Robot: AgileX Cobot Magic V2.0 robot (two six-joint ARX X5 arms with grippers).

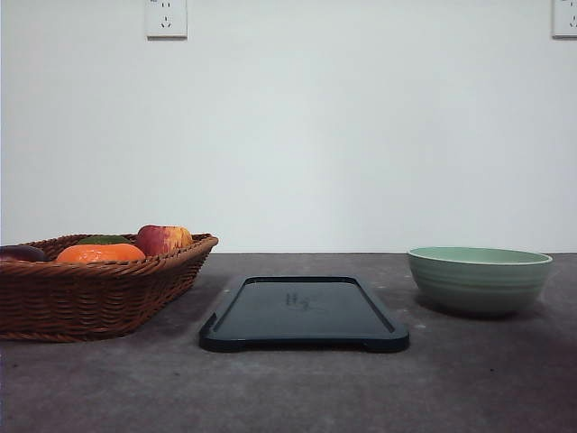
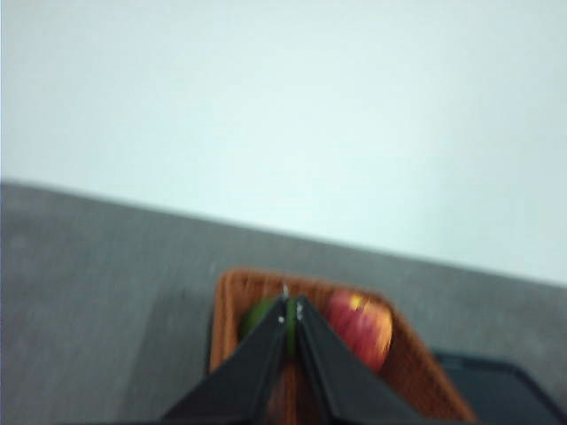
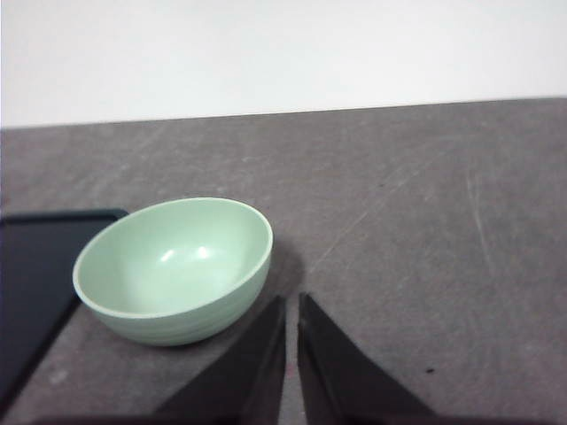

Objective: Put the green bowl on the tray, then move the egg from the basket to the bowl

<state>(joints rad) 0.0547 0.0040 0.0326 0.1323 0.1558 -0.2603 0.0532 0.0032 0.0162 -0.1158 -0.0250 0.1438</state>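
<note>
Right of the tray (image 1: 304, 311), the bowl (image 1: 479, 279) sat unmoved; step one pending. I needed my right gripper (image 3: 291, 305), jaws nearly closed, opened wide; left gripper (image 2: 291, 310) likewise pinched.

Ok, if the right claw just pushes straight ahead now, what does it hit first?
Probably nothing: bare table lies ahead of the shut right claw. The green bowl sits off to one side, though depth is unclear.

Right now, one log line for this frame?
bowl: on table, right of tray | tray: bare | basket: fruit | both fingers shut, left arm moving

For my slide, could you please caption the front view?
Green bowl right of empty tray; fruit-filled basket on left.
</note>
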